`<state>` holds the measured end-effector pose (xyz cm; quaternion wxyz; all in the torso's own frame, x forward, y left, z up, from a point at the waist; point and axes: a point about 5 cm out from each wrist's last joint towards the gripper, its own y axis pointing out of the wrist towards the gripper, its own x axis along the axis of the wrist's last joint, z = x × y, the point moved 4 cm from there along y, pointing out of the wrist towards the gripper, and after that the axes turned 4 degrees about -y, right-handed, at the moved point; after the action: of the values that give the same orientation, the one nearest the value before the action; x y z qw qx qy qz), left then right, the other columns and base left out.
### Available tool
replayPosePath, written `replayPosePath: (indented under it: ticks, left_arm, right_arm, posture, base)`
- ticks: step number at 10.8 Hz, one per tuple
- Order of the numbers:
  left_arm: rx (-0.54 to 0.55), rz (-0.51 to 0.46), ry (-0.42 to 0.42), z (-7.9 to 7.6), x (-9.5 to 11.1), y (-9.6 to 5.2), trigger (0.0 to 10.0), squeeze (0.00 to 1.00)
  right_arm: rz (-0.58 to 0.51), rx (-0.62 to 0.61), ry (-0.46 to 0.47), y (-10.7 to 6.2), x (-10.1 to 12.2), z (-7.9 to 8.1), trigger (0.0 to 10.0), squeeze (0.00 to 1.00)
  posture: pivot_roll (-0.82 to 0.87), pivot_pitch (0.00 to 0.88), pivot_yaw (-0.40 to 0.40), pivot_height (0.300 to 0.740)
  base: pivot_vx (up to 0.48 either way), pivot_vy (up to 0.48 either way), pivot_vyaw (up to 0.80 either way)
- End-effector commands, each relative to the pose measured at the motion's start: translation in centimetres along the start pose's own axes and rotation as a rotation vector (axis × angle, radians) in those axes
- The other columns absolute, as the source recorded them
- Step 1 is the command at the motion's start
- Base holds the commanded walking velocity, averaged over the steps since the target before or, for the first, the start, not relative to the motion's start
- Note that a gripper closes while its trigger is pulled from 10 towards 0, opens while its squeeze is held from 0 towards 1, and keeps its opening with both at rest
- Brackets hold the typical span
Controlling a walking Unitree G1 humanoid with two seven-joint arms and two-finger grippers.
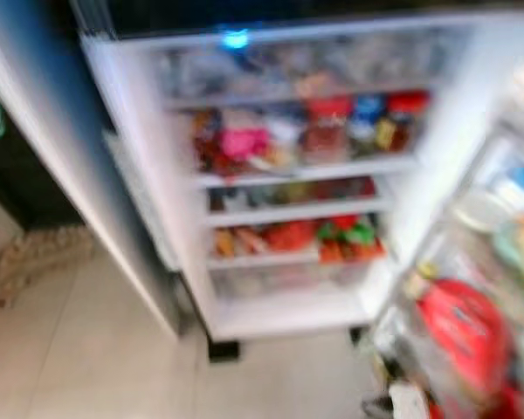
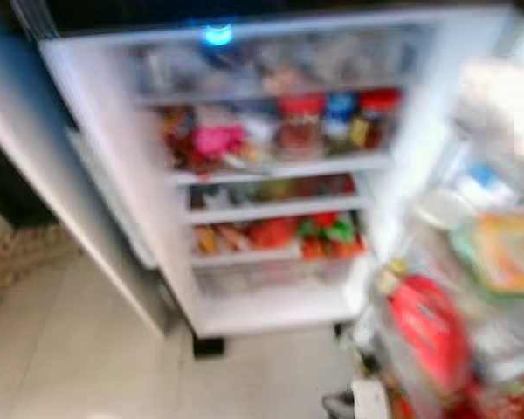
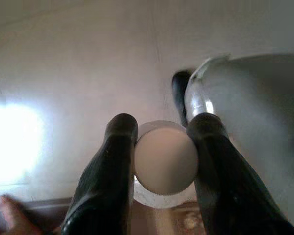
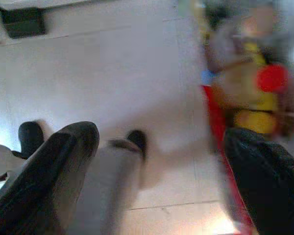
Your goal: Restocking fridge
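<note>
The fridge [image 1: 288,175] stands open ahead, blurred. Its shelves [image 1: 306,168] are crowded with packets and jars in red, pink, blue and green; what they are cannot be told. A blue light [image 1: 235,38] glows at the top. The open door [image 1: 498,262] on the right carries more items, among them a red bag [image 1: 463,332].

The left gripper [image 3: 162,156] hangs over the pale tiled floor [image 1: 87,349], its fingers [image 3: 110,176] closed on a bottle with a white cap [image 3: 165,159].

The right gripper [image 4: 161,166] hangs above the floor beside a heap of red and yellow packages [image 4: 250,93], fingers spread wide, holding nothing.
</note>
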<state>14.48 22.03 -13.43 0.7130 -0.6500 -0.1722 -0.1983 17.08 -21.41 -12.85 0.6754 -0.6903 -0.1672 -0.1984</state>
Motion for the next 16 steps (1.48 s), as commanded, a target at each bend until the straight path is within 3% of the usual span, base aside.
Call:
replayPosePath:
  ticks: [1,5,8,10,12,13,15,16]
  left_arm:
    - [0.019,0.030,0.001,0.9,-1.1,-0.3,10.0,0.00]
    - [0.045,-0.012,0.098,1.3,-0.4,-0.3,10.0,0.00]
    - [0.084,-0.111,0.126,1.5,0.8,-0.5,10.0,0.00]
    - [0.096,-0.289,0.336,3.8,10.8,0.1,10.0,0.00]
    - [0.135,-0.384,0.372,4.2,13.1,-0.4,10.0,0.00]
    - [0.136,-0.402,0.352,4.4,13.7,-0.5,10.0,0.00]
    - [0.126,-0.578,0.181,4.8,17.2,-1.7,10.0,0.00]
    - [0.103,-0.771,0.166,3.9,20.4,-3.6,10.0,0.00]
  right_arm:
    - [-0.005,0.014,0.007,0.1,0.2,0.6,10.0,0.00]
    - [-0.001,0.018,0.008,0.1,0.2,0.7,10.0,0.00]
    - [-0.001,0.014,0.006,0.1,0.1,0.7,10.0,0.00]
    - [0.001,0.011,0.000,0.1,0.1,0.6,10.0,0.00]
    - [0.007,0.004,-0.011,0.1,0.1,0.5,10.0,0.00]
    - [0.008,0.003,-0.015,0.1,0.0,0.5,10.0,0.00]
    - [0.007,0.003,-0.015,0.1,-0.1,0.5,10.0,0.00]
    - [0.007,0.001,-0.019,0.1,-0.1,0.4,10.0,0.00]
  posture:
    - [0.03,0.072,0.015,0.740]
    - [0.03,0.078,0.021,0.740]
    - [0.04,0.080,0.024,0.740]
    - [0.04,0.083,0.024,0.740]
    - [0.04,0.081,0.027,0.740]
    - [0.04,0.078,0.029,0.740]
    - [0.03,0.069,0.029,0.740]
    - [0.03,0.073,0.025,0.740]
  base:
    - [0.000,0.000,0.00]
    - [0.000,0.000,0.00]
    - [0.000,0.000,0.00]
    - [0.000,0.000,0.00]
    - [0.000,0.000,0.00]
    - [0.000,0.000,0.00]
    - [0.000,0.000,0.00]
    - [0.000,0.000,0.00]
